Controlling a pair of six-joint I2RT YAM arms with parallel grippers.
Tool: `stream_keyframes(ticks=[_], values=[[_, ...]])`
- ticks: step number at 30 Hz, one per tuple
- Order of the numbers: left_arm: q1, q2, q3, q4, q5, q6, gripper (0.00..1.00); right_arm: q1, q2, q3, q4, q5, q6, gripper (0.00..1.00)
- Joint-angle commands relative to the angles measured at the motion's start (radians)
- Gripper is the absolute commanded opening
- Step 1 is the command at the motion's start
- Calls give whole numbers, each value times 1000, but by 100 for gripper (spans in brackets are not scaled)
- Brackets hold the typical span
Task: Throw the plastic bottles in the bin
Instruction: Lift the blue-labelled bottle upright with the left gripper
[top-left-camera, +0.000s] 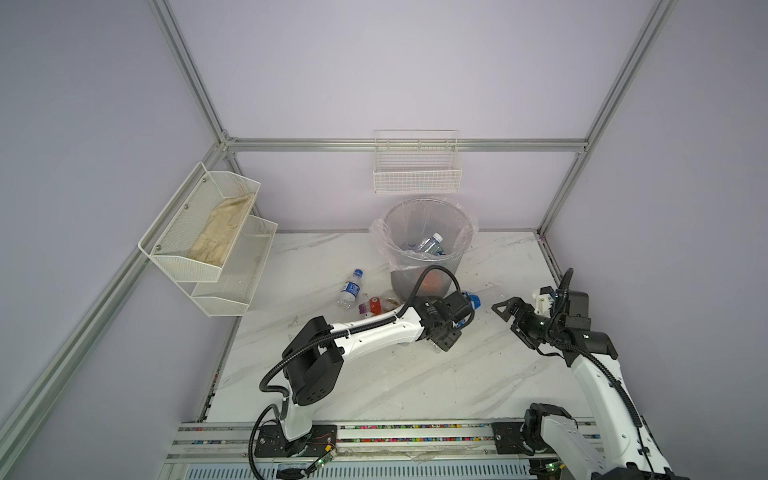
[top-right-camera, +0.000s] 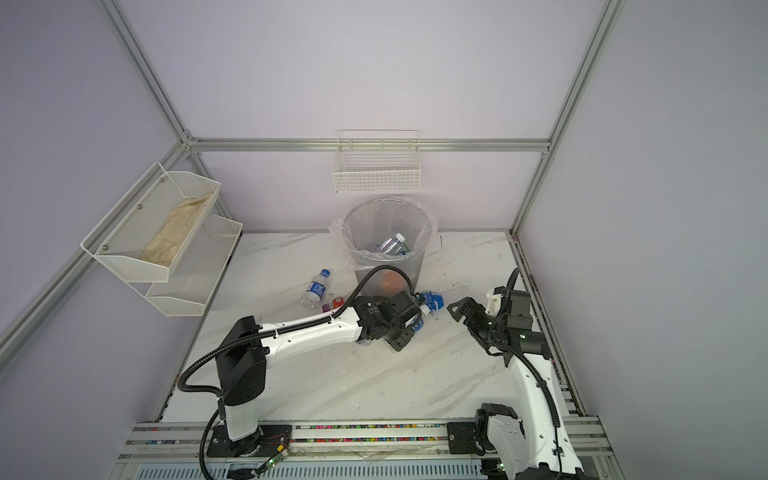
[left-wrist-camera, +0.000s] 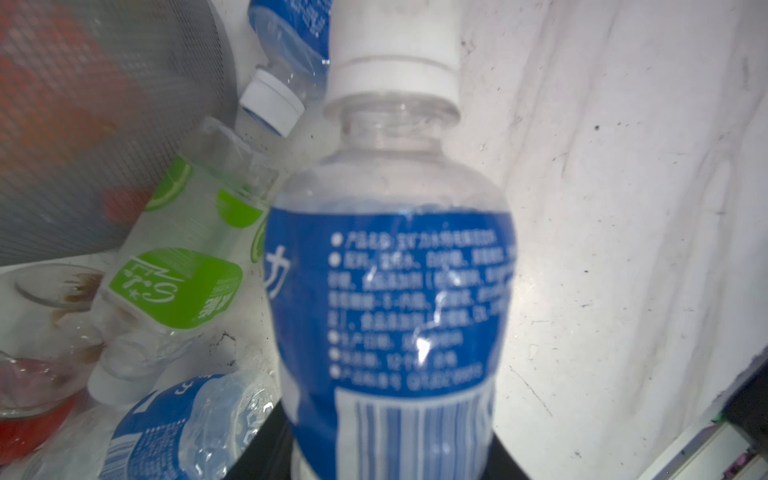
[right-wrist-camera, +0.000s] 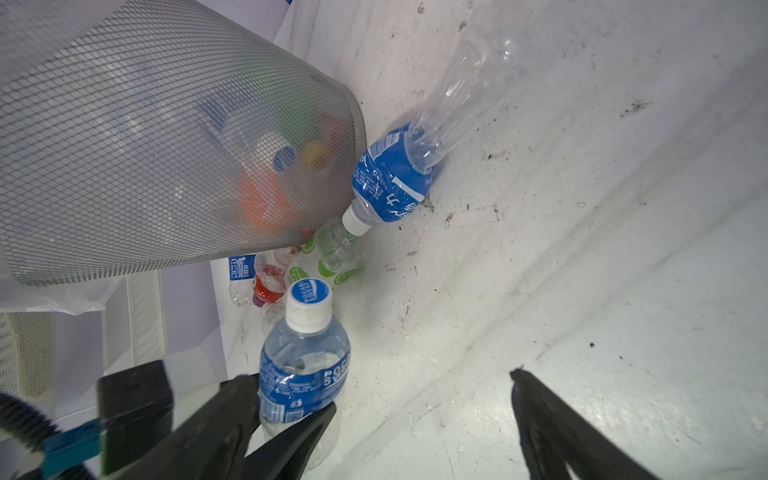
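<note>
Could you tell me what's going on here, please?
The left tool is shut on a blue-labelled bottle near the foot of the bin, which already holds other bottles. The right tool hangs open and empty nearby. Several loose bottles lie on the table beside the bin.

Pale lilac walls (top-left-camera: 415, 62) enclosed the cell, framed by aluminium profiles (top-left-camera: 407, 144). The white marble-patterned tabletop (top-left-camera: 395, 386) was scuffed and speckled with dirt. A white wire basket (top-left-camera: 417, 180) hung on the back wall. A two-tier white mesh shelf (top-left-camera: 183, 266) on the left wall held a beige cloth (top-left-camera: 224, 230) in its upper tier.
</note>
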Motion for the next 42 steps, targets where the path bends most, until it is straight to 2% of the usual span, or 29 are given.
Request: stream_keyframes(ticks=[1, 14, 24, 30, 42], values=[[-13, -67, 137, -24, -40, 44, 36, -1, -16, -18, 11, -5, 4, 97], [-47, -157, 384, -92, -100, 207, 36, -1, -22, -15, 12, -8, 10, 97], [-47, -277, 462, -85, -144, 255, 36, -2, -27, -15, 15, -14, 19, 97], [-45, -395, 414, -21, -169, 272, 36, -2, -27, -15, 16, -14, 23, 97], [-37, -719, 164, 229, -238, 273, 36, -1, -32, -20, 21, -11, 36, 97]])
